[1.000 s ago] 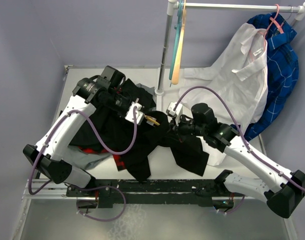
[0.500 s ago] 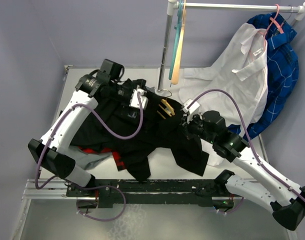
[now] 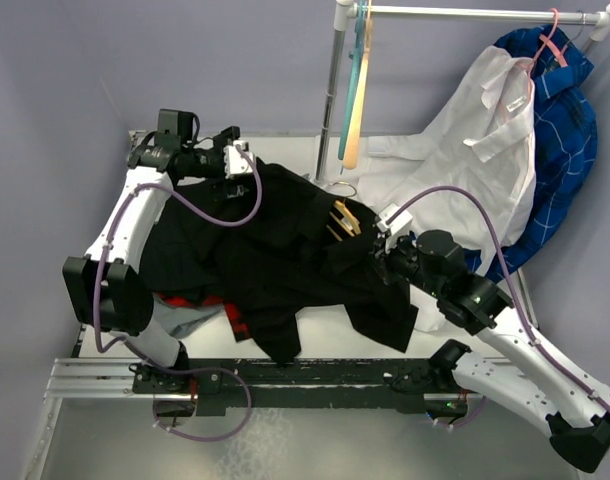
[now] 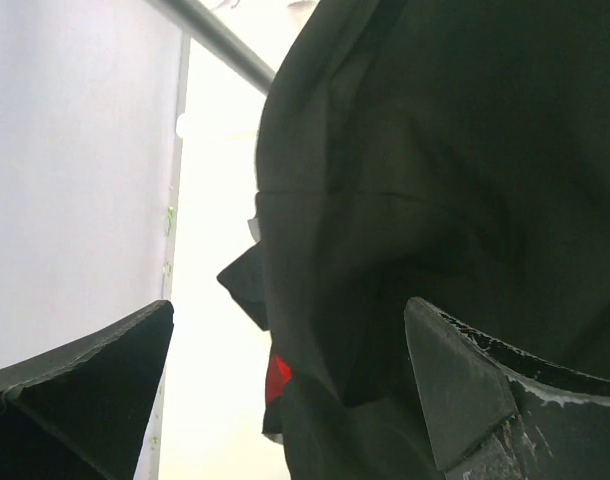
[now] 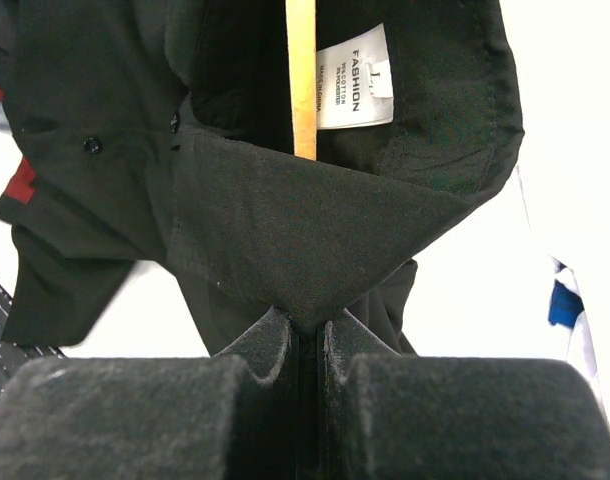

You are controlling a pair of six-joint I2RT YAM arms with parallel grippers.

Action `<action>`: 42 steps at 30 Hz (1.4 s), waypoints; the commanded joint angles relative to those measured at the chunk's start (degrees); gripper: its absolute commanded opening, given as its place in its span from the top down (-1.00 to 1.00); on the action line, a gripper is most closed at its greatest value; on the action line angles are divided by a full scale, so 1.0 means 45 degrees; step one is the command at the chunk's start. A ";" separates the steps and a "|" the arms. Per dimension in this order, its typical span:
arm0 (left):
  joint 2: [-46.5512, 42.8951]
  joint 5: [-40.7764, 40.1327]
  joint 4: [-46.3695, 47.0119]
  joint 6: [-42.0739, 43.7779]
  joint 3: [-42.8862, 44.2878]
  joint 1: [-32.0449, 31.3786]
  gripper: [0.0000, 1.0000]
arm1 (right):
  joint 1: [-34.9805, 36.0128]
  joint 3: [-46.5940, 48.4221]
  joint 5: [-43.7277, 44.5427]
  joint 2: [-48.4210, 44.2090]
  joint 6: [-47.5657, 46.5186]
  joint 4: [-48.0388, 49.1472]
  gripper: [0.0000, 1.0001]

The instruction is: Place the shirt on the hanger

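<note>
The black shirt (image 3: 275, 255) lies spread over the table's middle. The yellow-orange hanger (image 3: 342, 220) pokes out of its collar area. My right gripper (image 3: 378, 247) is shut on the shirt; the right wrist view shows its jaws (image 5: 305, 325) pinching a pointed collar corner (image 5: 285, 220). Beyond them are a strip of the hanger (image 5: 301, 75) and the neck label (image 5: 353, 88). My left gripper (image 3: 247, 165) stands open at the shirt's far-left edge. In its wrist view the wide-apart fingers (image 4: 460, 390) grip nothing, and black cloth (image 4: 435, 150) hangs ahead of them.
A garment with red plaid (image 3: 210, 305) lies under the shirt at the front left. A rack pole (image 3: 332, 100) at the back carries a teal hanger (image 3: 357, 50) and a peach hanger (image 3: 355, 120). A white shirt (image 3: 475, 150) and a blue checked shirt (image 3: 565, 130) hang at the right.
My left gripper opened, let go near the hanger and drew back to the far left. My right gripper shifted right and nearer with the collar. The hanger moved right with it.
</note>
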 commanded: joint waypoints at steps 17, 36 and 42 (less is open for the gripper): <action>0.3545 0.0595 -0.3579 0.1622 0.2784 0.1460 1.00 | -0.0026 0.1617 -0.0044 -0.0591 -0.0920 -0.1601 1.00; 0.2498 -0.0096 -0.0432 -0.1114 0.0704 0.1899 1.00 | -0.0029 0.3119 0.2822 -0.0638 -0.0420 -0.2872 1.00; 0.2981 -0.0394 0.0069 -0.1259 0.0029 0.2188 1.00 | -0.0026 0.4461 0.3635 -0.0622 0.0376 -0.4702 1.00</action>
